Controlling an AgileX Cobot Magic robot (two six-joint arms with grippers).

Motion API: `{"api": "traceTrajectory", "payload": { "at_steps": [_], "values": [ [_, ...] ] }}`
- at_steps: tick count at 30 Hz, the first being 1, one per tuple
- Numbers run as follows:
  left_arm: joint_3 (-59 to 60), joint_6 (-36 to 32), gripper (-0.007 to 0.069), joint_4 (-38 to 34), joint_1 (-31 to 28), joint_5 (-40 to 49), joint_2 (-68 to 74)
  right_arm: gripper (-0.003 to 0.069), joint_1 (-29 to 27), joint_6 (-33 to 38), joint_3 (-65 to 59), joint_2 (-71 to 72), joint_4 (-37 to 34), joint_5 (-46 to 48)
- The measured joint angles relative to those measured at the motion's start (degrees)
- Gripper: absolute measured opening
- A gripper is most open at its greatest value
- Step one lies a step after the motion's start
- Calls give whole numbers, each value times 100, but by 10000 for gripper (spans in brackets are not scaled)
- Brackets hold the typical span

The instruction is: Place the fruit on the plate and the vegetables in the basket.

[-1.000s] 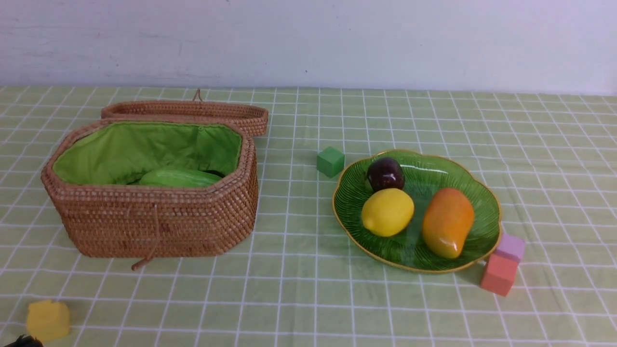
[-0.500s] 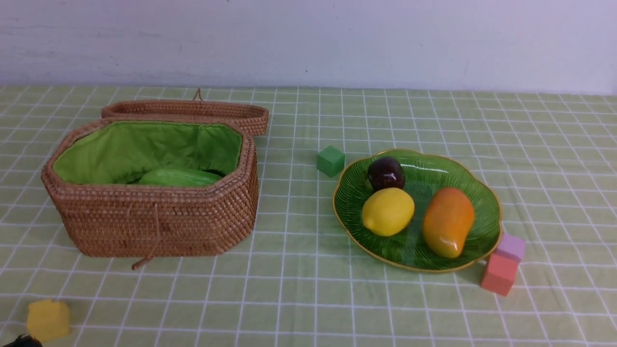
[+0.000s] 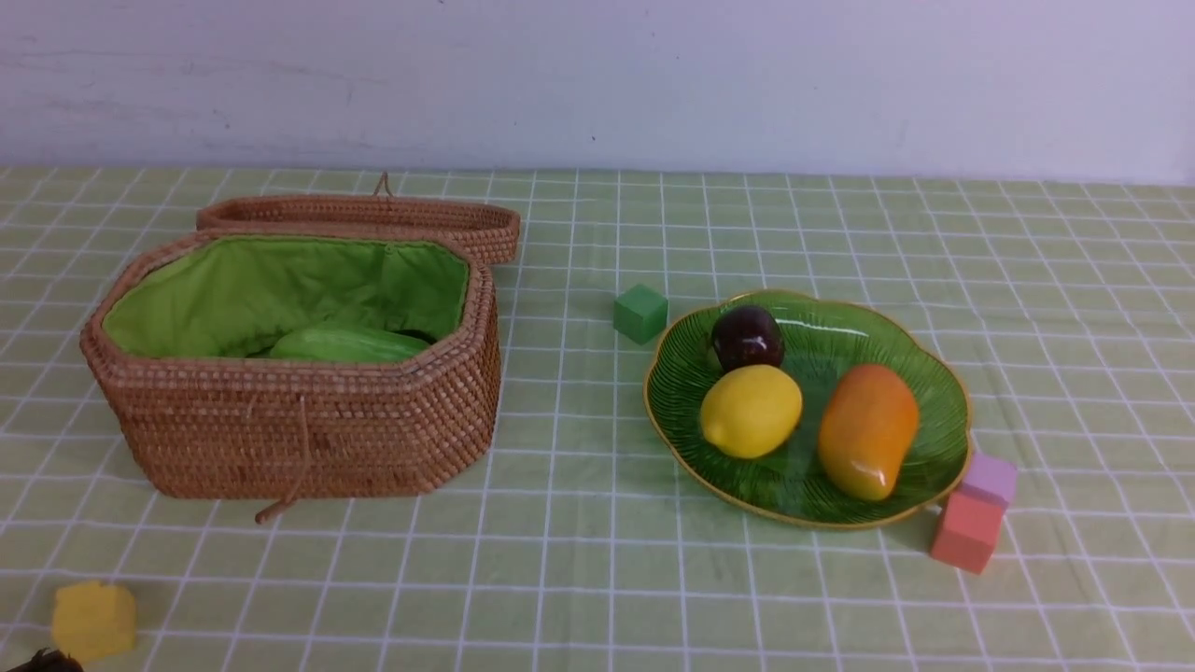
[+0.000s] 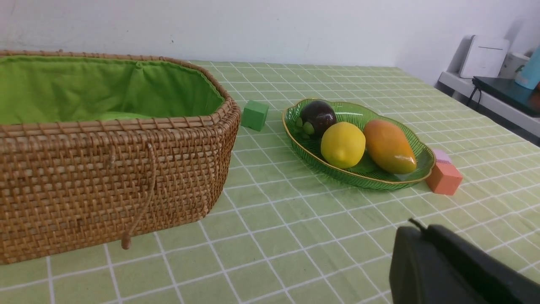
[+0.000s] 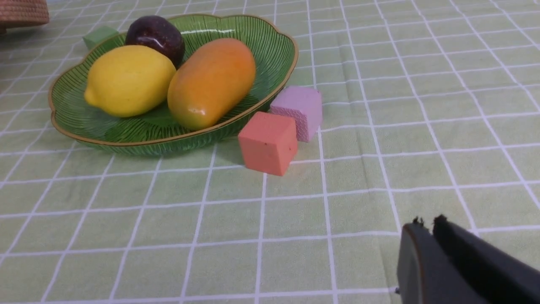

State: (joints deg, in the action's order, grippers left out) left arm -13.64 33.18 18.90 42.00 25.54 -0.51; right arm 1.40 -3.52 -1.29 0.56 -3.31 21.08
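The table (image 3: 579,579), under green checked cloth, carried all items. The large brown wicker basket with green fabric lining (image 3: 308,429) stood open on its left side, lid toward the far edge, apparently to leave the mouth accessible. The wide green glass dish with gold-edged rim (image 3: 948,401) lay right of centre, its shallow bowl keeping the fruit from rolling.

The left gripper (image 4: 426,228) was pressed together and empty. The right gripper (image 5: 429,221) showed nothing pinched; whether its fingers met could not be told.

The light green ridged gourd (image 3: 345,343) lay inside the basket, a dark shape beside it; other vegetables could not be confirmed. The orange-yellow mango (image 3: 868,429), yellow oval lemon (image 3: 752,411) and dark purple mangosteen (image 3: 747,336) rested in the dish, as required.

Four foam cubes, yellow (image 3: 93,619), red (image 3: 968,532), violet (image 3: 990,479) and green (image 3: 640,314), lay outside both containers, presumably because they were neither fruit nor vegetables. Sorting was judged apparently complete.
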Motion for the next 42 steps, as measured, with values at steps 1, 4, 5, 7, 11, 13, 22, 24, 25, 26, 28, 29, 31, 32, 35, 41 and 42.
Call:
{"api": "traceTrajectory", "payload": {
  "at_steps": [1,4,5,7,11,13,22,24,25,26,28,29,31,32,35,41,42],
  "values": [
    [0,0,-12,0,0,0,0,48,0,0,0,0,0,0],
    [0,0,-10,0,0,0,0,52,0,0,0,0,0,0],
    [0,0,-10,0,0,0,0,53,0,0,0,0,0,0],
    [0,0,-8,0,0,0,0,55,0,0,0,0,0,0],
    [0,0,-5,0,0,0,0,58,0,0,0,0,0,0],
    [23,0,-3,0,0,-16,0,61,0,0,0,0,0,0],
    [551,-480,-13,-706,-1423,-726,0,73,0,0,0,0,0,0],
    [819,-1013,-13,-1214,-2156,-1196,0,76,0,0,0,0,5,0],
    [943,-1315,-13,-1527,-2443,-1370,0,76,0,0,0,0,5,0],
    [1111,-1612,-13,-1890,-2778,-1559,0,77,0,0,0,0,5,0],
    [1405,-2056,-13,-2413,-3287,-1801,0,79,0,0,0,0,5,5],
    [1471,-2200,-13,-2625,-3501,-1739,0,81,0,0,0,0,5,5],
    [1498,-2319,-13,-2752,-3790,-1293,0,84,0,0,0,0,5,5],
    [1510,-2324,-13,-2740,-3832,-1048,0,86,0,0,0,0,5,5],
    [1536,-2315,-13,-2635,-3855,-433,0,86,0,0,0,0,5,5],
    [1536,-2273,-13,-2615,-3871,-430,0,94,0,0,0,0,5,7],
    [1536,-2273,-13,-2615,-3871,-430,0,95,0,0,0,0,5,7]
  ]
}}
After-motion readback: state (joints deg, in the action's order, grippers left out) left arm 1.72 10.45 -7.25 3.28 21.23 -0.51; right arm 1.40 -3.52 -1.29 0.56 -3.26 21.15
